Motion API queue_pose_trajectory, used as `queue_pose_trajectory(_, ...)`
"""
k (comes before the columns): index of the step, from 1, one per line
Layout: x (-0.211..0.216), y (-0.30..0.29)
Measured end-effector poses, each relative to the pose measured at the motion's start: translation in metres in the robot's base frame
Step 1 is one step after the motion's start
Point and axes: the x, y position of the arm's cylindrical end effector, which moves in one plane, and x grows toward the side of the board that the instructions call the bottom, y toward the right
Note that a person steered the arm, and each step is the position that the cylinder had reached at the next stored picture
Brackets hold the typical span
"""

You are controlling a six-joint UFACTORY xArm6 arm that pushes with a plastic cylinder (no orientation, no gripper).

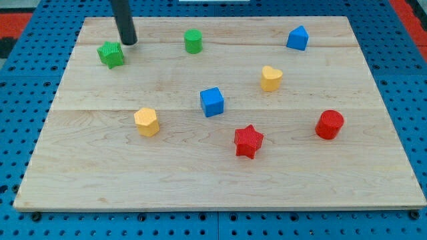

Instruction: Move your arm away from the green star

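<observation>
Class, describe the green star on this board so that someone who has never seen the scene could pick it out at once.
Start at the wooden board and go to its corner at the view's top left. There the dark rod comes down, my tip just up and right of the green star. The only other green block, a green cylinder, stands further right and has no points.

rod — straight, dark grey-black cylinder | my tip (129, 43) — blunt, plain, unmarked
</observation>
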Motion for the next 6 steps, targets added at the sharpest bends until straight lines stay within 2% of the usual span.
queue_pose_trajectory(1, 0.056, -0.031)
queue_pose_trajectory(2, 0.073, -0.028)
queue_pose_trajectory(3, 0.060, -0.035)
queue_pose_trajectory(6, 0.071, -0.023)
